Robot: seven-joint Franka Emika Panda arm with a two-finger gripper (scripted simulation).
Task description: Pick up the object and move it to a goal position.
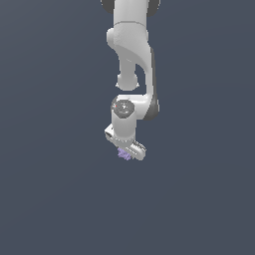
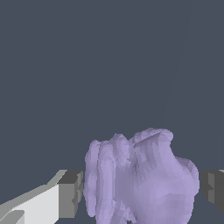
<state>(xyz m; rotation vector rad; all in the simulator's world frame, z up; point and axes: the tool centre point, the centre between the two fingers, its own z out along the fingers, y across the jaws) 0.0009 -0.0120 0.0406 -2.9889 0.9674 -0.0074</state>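
Grey void, hand (image 1: 125, 152) half-hiding lavender clump (image 2: 140, 179)

arm (image 1: 133, 45) is showing smooth white plastic-like shell, slight sheen. hand (image 2: 140, 188) is rendering matt white, with flat matt grey finger pads (image 2: 73, 188). lavender clump (image 2: 140, 175) is looking matt, lumpy, ridged. backdrop is reading flat matt slate.

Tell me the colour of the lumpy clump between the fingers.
Pale lavender purple, plain with no pattern. The clump shows best in the wrist view.
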